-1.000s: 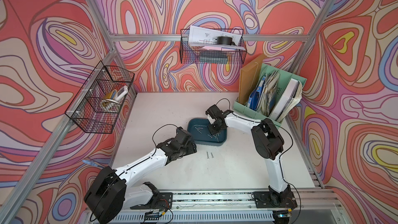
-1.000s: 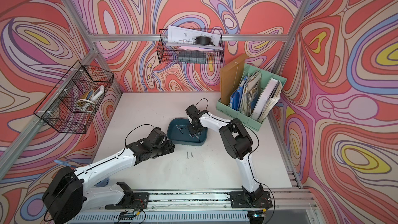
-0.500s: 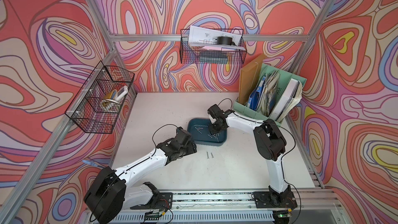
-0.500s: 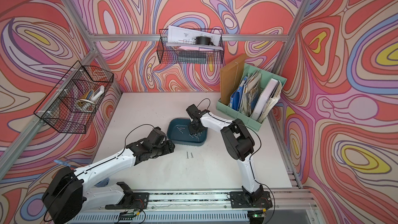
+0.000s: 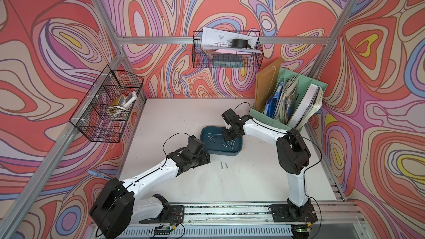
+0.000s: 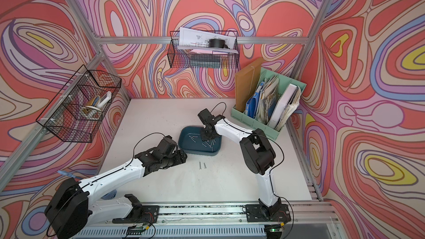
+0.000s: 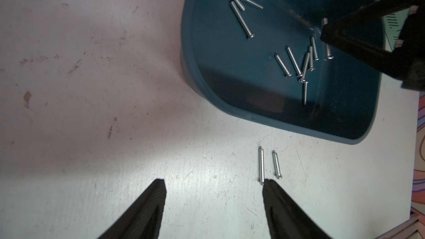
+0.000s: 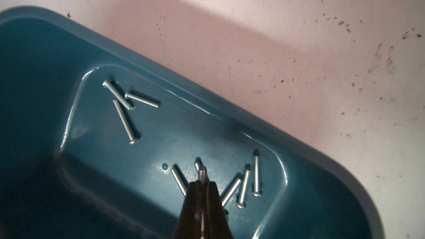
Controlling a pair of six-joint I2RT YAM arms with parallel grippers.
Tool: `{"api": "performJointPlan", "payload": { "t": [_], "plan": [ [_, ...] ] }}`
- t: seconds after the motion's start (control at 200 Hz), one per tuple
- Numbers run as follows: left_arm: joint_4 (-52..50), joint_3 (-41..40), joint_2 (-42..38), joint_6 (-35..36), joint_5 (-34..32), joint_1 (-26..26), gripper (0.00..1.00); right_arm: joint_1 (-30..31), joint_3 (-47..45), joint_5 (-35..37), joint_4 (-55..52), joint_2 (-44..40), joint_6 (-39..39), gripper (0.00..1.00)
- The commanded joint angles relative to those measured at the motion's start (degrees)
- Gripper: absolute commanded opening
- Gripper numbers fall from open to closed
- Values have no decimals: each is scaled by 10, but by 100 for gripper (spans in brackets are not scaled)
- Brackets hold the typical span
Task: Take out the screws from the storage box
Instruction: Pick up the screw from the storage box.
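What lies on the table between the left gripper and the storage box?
Two screws, side by side; the table is otherwise bare there, as the left wrist view shows.

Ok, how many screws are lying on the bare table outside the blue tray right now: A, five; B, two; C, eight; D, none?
B: exactly two screws lie side by side on the table, just outside the storage box.
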Motion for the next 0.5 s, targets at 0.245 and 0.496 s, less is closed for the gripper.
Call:
{"api": "performJointPlan", "payload": {
  "t": [0.245,0.496],
  "plan": [
    [-1,-6,-20,-5,21,-3,72,26,-42,38,-38,-119,26,0],
    [5,-12,-25,-11,35,-4,72,74,-130,59,-44,-198,72,0]
  ]
}}
